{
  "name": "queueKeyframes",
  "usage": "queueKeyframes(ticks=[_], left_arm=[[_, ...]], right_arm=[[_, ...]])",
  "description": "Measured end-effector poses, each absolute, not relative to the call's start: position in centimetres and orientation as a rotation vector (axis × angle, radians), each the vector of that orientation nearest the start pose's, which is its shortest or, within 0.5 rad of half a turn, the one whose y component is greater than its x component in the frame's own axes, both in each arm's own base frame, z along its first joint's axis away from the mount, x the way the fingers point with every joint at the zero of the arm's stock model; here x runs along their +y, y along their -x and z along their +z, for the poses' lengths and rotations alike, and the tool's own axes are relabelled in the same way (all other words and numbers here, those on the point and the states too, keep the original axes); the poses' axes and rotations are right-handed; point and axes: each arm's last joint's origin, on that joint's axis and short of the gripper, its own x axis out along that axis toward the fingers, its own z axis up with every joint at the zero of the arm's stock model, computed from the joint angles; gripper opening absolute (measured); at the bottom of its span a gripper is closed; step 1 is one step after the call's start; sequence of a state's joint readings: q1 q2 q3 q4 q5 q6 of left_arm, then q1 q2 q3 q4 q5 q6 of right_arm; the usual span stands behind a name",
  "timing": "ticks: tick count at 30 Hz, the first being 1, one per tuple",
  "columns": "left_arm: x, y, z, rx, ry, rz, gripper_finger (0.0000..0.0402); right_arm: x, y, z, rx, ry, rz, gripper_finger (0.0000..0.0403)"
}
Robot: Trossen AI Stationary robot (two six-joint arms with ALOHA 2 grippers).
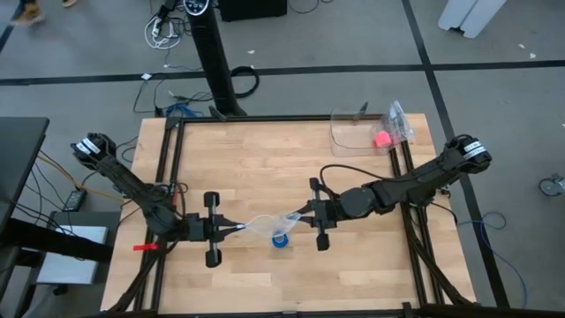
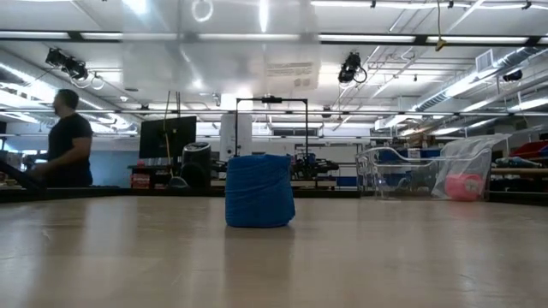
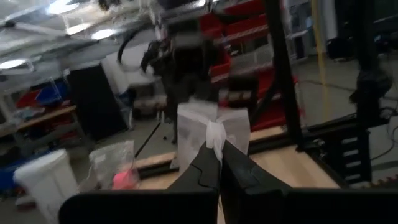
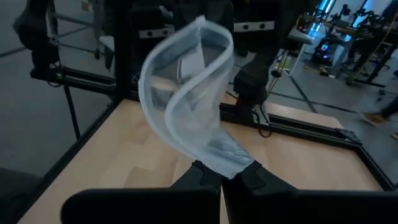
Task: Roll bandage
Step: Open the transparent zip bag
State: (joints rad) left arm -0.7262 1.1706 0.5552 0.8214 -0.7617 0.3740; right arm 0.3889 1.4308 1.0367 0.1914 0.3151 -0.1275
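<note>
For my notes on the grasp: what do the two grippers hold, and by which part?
Both hold one clear plastic bag: the left gripper pinches one edge, the right gripper the opposite edge. The rolled bandage stands unheld.

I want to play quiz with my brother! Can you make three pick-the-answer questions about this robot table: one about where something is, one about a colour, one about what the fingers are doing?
1. Where is the rolled bandage?
A. under the clear plastic bag
B. in the far corner
C. on the floor

2. What colour is the small ball?
A. green
B. pink
C. yellow

3. What are the left gripper and right gripper doing?
A. both resting open
B. both shut on the bag
C. one holds the roll

Answers:
1 A, the blue coil stands on the table beneath the held bag.
2 B, it shows pink inside another clear bag.
3 B, each wrist view shows fingers pinching the bag.
</note>
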Motion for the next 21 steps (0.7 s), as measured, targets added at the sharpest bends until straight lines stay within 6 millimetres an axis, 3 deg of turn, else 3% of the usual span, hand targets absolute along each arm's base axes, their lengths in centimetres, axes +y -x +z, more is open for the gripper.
queueKeyframes(ticks=[6,16,21], left_arm=[[-14.3,-19.1,26.7,-0.082,-0.221,0.137,0.0002],[-13.9,-19.6,26.2,-0.048,-0.194,0.223,0.0002],[-13.9,-19.6,26.1,-0.043,-0.193,0.234,0.0002]], right_arm=[[12.1,-29.3,31.4,0.194,0.207,0.055,0.0001],[12.4,-29.4,30.0,0.278,0.137,-0.033,0.0003],[13.1,-29.0,29.9,0.292,0.149,-0.006,0.0039]])
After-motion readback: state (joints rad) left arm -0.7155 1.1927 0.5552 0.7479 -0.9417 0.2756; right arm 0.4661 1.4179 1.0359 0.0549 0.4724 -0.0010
